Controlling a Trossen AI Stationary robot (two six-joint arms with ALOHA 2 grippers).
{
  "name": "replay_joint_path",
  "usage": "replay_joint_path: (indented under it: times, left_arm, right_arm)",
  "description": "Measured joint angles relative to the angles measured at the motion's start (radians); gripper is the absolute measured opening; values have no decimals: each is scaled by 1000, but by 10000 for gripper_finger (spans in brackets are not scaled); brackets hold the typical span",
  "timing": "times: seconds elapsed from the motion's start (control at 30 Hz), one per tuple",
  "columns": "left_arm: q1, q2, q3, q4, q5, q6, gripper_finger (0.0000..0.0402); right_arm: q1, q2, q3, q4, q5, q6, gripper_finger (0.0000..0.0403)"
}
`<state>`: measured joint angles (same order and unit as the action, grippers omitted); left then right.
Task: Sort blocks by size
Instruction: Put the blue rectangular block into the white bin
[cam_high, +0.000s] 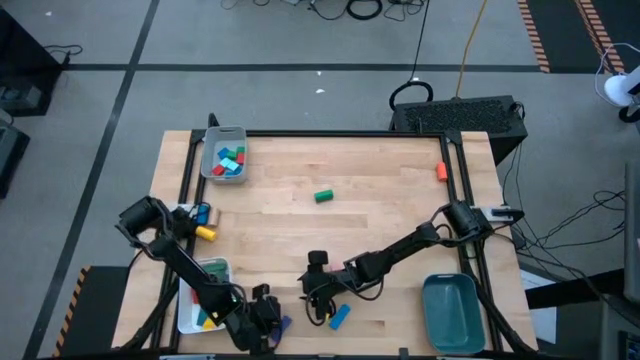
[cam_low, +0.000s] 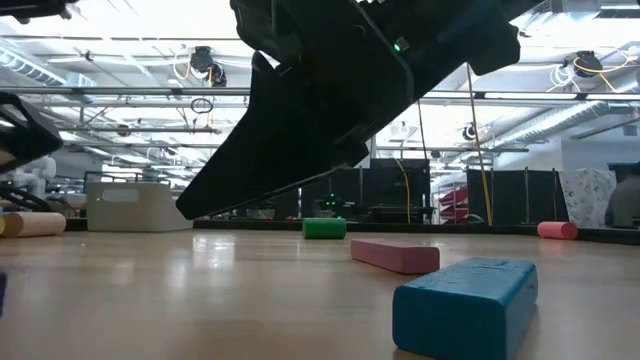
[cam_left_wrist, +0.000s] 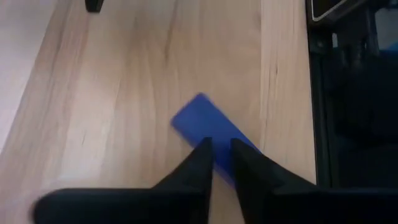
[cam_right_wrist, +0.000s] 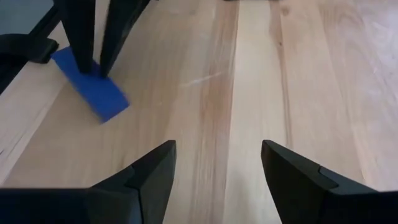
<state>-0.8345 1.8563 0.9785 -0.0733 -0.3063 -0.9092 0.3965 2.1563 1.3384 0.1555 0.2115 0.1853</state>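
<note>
Sorted so far: several blocks in my grey tray (cam_high: 213, 140) and white tray (cam_high: 190, 318); teal tray (cam_high: 452, 312) holds none.

Left pincer (cam_left_wrist: 217, 149): closing on blue bar (cam_left_wrist: 205, 124), beside white tray.

Right pincer (cam_right_wrist: 217, 168): apart, nothing between.

Still loose: green cylinder (cam_high: 323, 196), orange block (cam_high: 441, 171), teal block (cam_high: 340, 317), pink bar (cam_low: 394, 255).
</note>
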Motion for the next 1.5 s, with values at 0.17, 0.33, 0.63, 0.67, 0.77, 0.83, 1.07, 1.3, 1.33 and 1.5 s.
replay_joint_path:
  times: [0.17,0.33,0.63,0.67,0.77,0.83,1.07,1.3,1.33,1.5]
  left_arm:
    - [1,22,2,28,-12,-1,9]
    - [5,25,2,23,-55,1,8]
    - [67,28,-1,8,-148,68,8]
    - [75,28,-1,8,-150,84,8]
    - [101,28,-2,7,-167,132,8]
    - [121,28,-2,7,-173,162,8]
    - [163,10,-2,8,-91,182,8]
    - [169,-50,-2,8,-82,140,9]
    - [169,-60,-2,9,-86,140,12]
    - [159,-92,-2,15,-108,132,46]
  right_arm:
    - [0,0,0,-1,1,12,222]
    - [0,0,0,-1,2,12,222]
    - [8,0,0,-2,-84,-75,222]
    - [10,0,0,-2,-90,-77,222]
    - [12,0,0,-1,-129,-105,221]
    - [12,0,0,-1,-146,-119,221]
    - [-6,-1,0,-3,-163,-185,221]
    - [-39,-2,0,-38,-200,-193,221]
    - [-38,-2,0,-37,-222,-194,221]
    - [-20,-2,0,-31,-246,-202,221]
